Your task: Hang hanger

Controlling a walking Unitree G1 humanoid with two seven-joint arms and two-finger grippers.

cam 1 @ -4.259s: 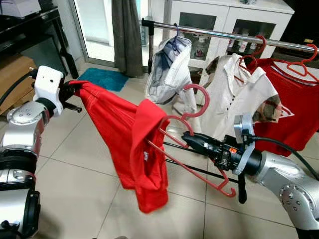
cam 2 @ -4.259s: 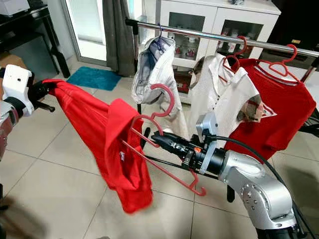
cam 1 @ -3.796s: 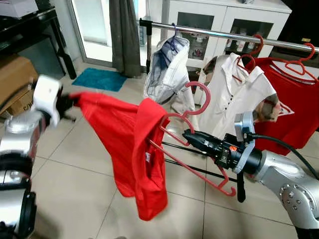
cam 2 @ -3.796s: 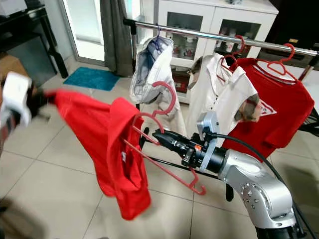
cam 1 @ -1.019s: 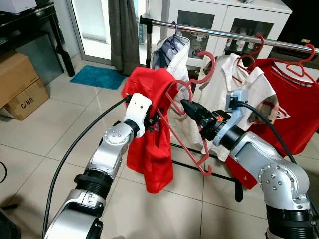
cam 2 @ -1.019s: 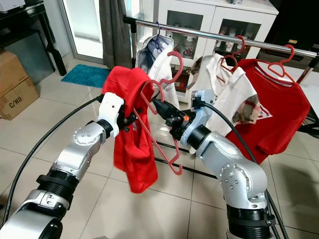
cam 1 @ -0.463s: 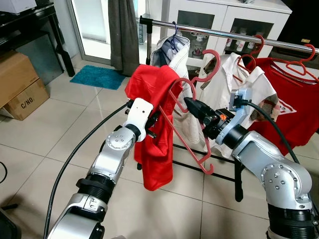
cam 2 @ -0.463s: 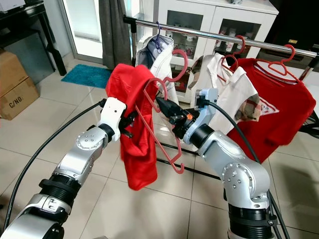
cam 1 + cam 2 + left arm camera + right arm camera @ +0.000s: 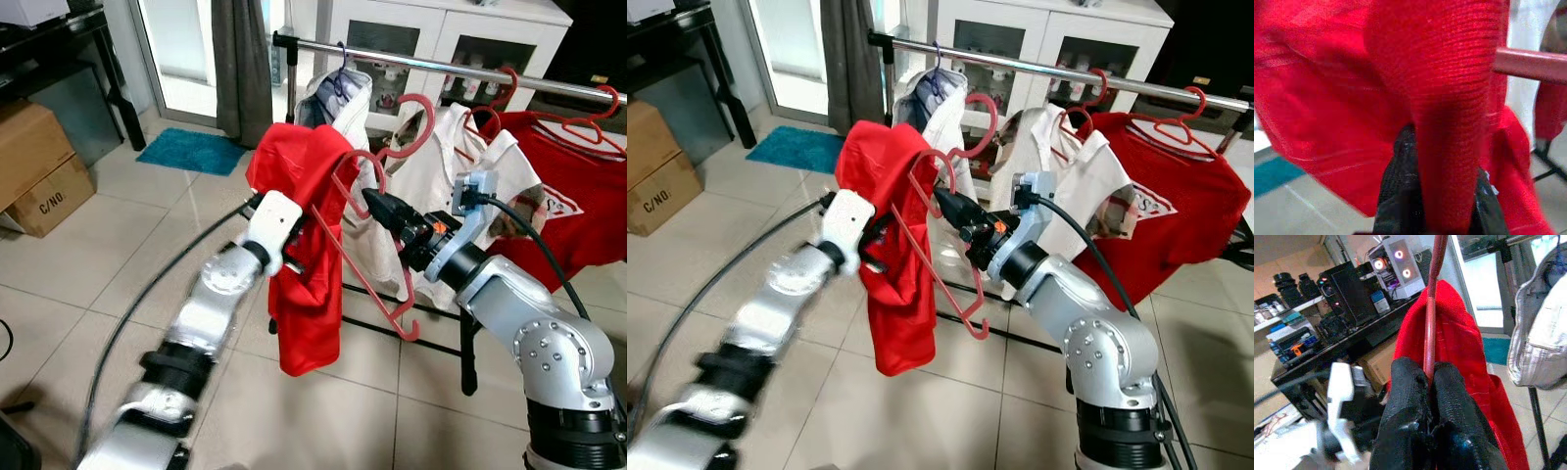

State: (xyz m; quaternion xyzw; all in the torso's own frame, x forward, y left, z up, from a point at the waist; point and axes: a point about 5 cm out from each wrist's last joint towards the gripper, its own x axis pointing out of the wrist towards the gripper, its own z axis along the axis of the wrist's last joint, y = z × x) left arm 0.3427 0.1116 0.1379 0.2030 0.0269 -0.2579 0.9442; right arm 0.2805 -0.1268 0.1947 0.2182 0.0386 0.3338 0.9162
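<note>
A red hanger (image 9: 380, 286) carries a red shirt (image 9: 306, 294) bunched over one of its arms. Its hook (image 9: 419, 119) points up just below the metal rail (image 9: 431, 66), apart from it. My right gripper (image 9: 372, 202) is shut on the hanger's neck; in the right wrist view its fingers (image 9: 1409, 396) pinch the red rod (image 9: 1430, 303). My left gripper (image 9: 296, 262) is shut on a fold of the red shirt beside the hanger, and in the left wrist view its black fingers (image 9: 1399, 191) clamp the red cloth (image 9: 1444, 98). The left arm is blurred.
On the rail hang a striped shirt (image 9: 338, 93) on a dark blue hanger, and a white shirt (image 9: 443, 181) and a red T-shirt (image 9: 573, 211) on red hangers. Cardboard boxes (image 9: 39, 176) and a teal mat (image 9: 191, 152) lie left. A curtain (image 9: 240, 59) and white cabinet (image 9: 470, 44) stand behind.
The hanger and shirt have been carried mostly level towards the rail. My left gripper came in close beside the hanger; the left arm is still moving.
</note>
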